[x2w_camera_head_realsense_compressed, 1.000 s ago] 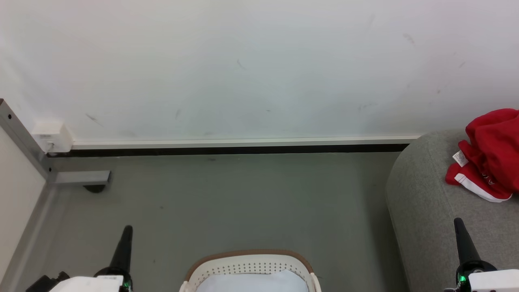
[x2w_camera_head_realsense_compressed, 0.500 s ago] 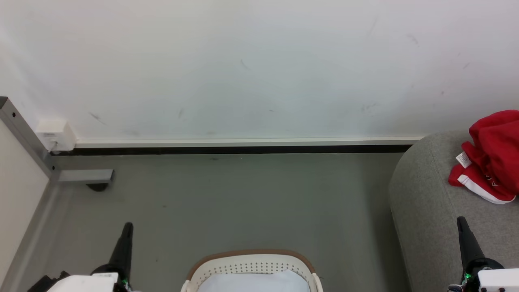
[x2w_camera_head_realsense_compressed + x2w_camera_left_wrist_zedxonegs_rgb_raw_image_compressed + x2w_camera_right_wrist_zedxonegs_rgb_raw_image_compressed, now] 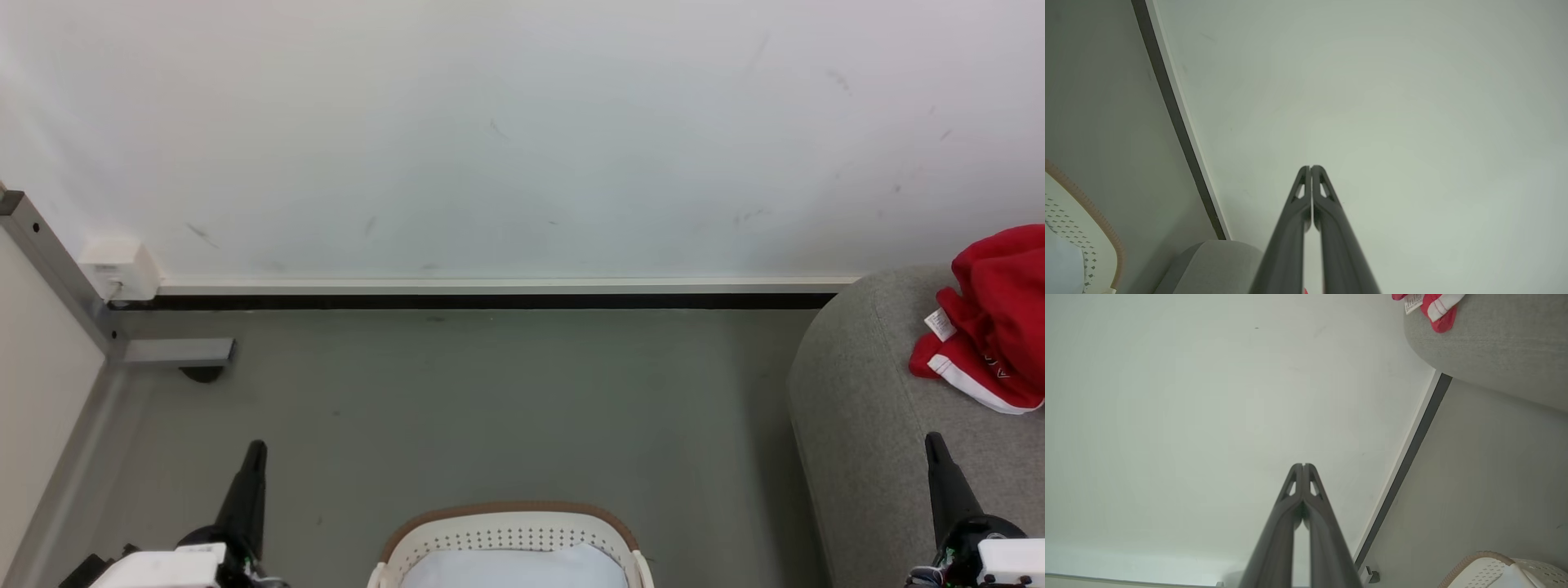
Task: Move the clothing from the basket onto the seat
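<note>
- Fingers of the left tool (image 3: 1310,168) are pressed together, with nothing gripped; the tool is seen over the floor (image 3: 490,408).
- The right tool (image 3: 1303,465) is likewise closed and empty, and is shown against the seat (image 3: 865,425).
- The clothing (image 3: 1000,318) is bunched on the seat near the wall (image 3: 522,122), well apart from both tools.
- The basket (image 3: 506,511) is set on the floor between the tools, with a pale cloth (image 3: 514,568) inside.

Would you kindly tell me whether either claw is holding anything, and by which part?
Nothing is held: the left claw and right claw are both shut and empty.
</note>
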